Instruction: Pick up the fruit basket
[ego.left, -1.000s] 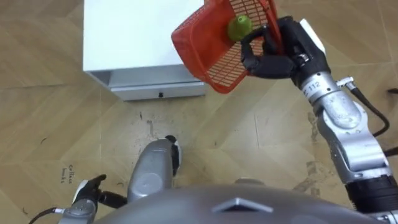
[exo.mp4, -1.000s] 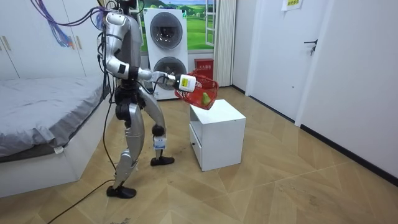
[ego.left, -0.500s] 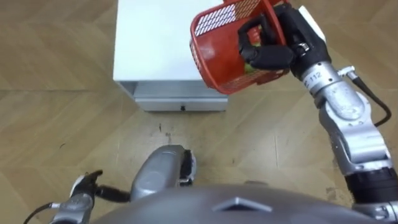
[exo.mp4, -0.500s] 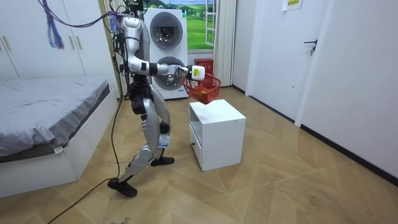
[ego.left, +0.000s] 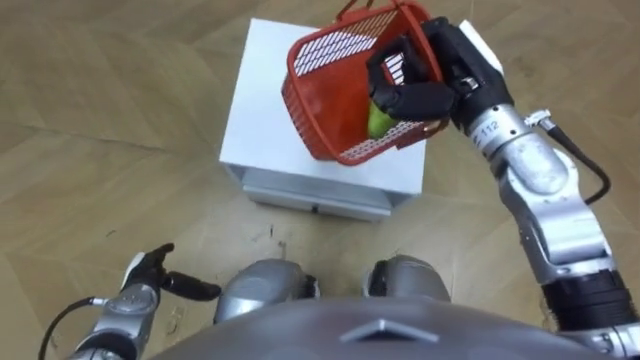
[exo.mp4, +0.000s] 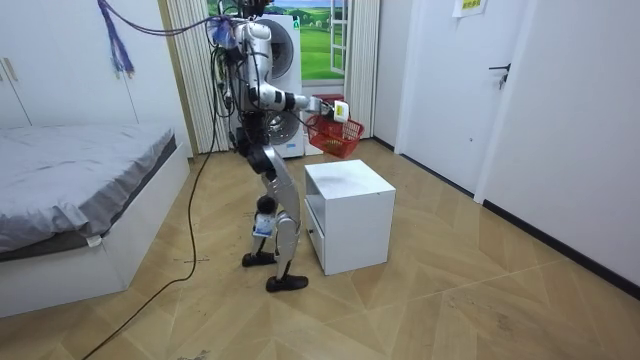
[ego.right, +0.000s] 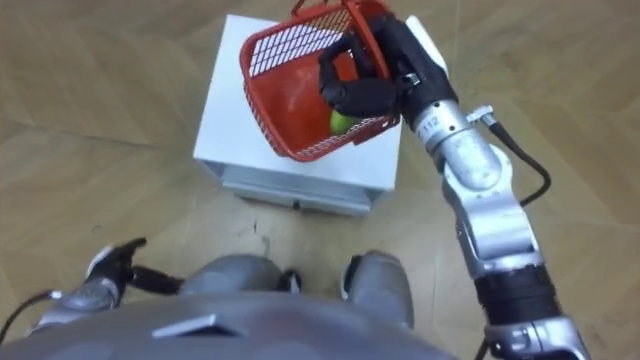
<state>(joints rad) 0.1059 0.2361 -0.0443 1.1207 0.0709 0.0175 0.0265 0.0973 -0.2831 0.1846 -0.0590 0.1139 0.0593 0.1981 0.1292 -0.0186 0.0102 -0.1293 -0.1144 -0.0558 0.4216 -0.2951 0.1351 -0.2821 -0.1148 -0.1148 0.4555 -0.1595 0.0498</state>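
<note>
Two pieces of furniture are flanking your robot in the room view: the bed (exo.mp4: 80, 180) on the room view's left and the white bench (exo.mp4: 350, 215) just to its right, with stacked washing machines (exo.mp4: 288, 60) behind it and a closed door (exo.mp4: 445, 90) far right. Nothing is blocking the arm. Your right hand (ego.left: 425, 85) is clamping its curled fingers over the rim of the red fruit basket (ego.left: 335, 95), holding it in the air above the bench top, clear of the surface. A green fruit (ego.left: 378, 120) is lying low inside the basket, just behind the fingers. The bench's drawer front (ego.left: 320, 192) is facing the robot's legs. Your left hand (ego.left: 150, 285) is hanging low at the near left with loose fingers, carrying nothing.

Compared with a second ago, the basket is sitting far more level, where it was tipping steeply then. The robot has stepped from a wide stride beside the bed to an upright stance closer to the bench's far left corner.
</note>
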